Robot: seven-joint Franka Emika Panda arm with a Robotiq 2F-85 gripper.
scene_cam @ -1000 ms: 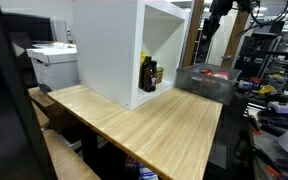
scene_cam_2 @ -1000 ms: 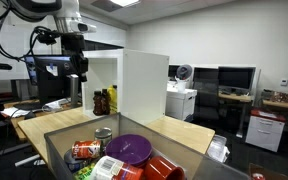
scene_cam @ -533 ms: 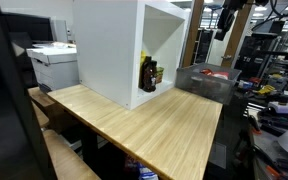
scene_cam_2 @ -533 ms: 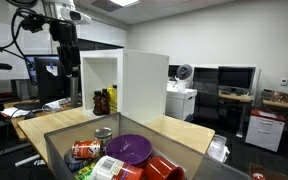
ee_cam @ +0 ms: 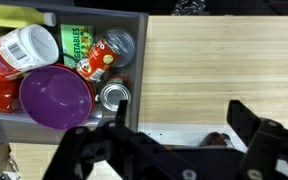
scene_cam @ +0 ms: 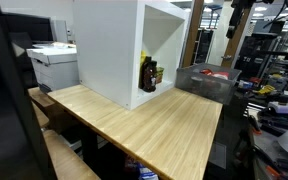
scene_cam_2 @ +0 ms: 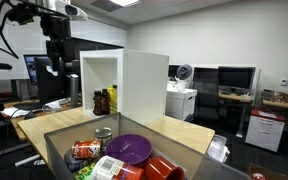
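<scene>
Claw (ee_cam: 178, 115) spread wide, over bin (ee_cam: 141, 60) edge

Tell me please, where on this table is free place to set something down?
Free: the broad wood table beside the cabinet, up to the bin. Crowded: the bin, packed with cans and a bowl, and the cabinet's floor, where bottles stand.
</scene>
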